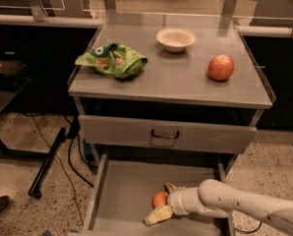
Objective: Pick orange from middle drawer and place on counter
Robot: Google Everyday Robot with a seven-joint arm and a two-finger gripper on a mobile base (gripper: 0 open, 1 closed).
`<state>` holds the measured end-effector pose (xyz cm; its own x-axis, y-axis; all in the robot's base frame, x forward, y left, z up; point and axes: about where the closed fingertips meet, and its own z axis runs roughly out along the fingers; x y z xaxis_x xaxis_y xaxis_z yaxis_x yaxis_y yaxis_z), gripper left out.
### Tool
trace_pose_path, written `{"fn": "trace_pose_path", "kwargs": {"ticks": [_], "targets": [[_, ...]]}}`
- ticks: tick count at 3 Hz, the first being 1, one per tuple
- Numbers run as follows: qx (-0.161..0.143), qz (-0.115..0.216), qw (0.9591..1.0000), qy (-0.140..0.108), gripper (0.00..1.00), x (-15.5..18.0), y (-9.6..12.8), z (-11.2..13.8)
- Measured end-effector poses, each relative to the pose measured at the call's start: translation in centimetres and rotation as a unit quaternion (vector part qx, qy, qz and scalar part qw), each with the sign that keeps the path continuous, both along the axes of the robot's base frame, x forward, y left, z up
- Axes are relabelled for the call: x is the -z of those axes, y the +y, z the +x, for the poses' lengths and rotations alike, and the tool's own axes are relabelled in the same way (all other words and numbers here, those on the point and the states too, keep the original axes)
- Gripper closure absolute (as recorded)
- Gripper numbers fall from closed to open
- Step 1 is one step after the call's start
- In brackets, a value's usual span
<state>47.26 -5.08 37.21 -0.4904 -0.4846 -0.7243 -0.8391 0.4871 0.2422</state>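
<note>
Grey drawer [122, 191] holds the orange [160, 198], and the gripper [160, 202] sits in the drawer too, fingers wide open either side of it, seemingly ready to squeeze.

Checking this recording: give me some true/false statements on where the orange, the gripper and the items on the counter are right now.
1. The orange lies in the open middle drawer. True.
2. The apple sits inside the bowl. False: it rests on the counter, apart from the bowl.
3. The gripper is down in the middle drawer, right at the orange. True.
4. The green bag lies in the middle drawer. False: it is on the counter.
5. The orange is already on the counter. False: it is in the drawer.
</note>
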Motion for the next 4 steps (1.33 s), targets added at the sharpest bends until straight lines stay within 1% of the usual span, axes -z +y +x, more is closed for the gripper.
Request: {"fn": "trace_pose_path", "kwargs": {"ticks": [1,4], "targets": [[0.0,0.0,1.0,0.001,0.27,0.06,0.04,-0.04],[0.0,0.0,1.0,0.001,0.97,0.07,0.05,-0.04]]}}
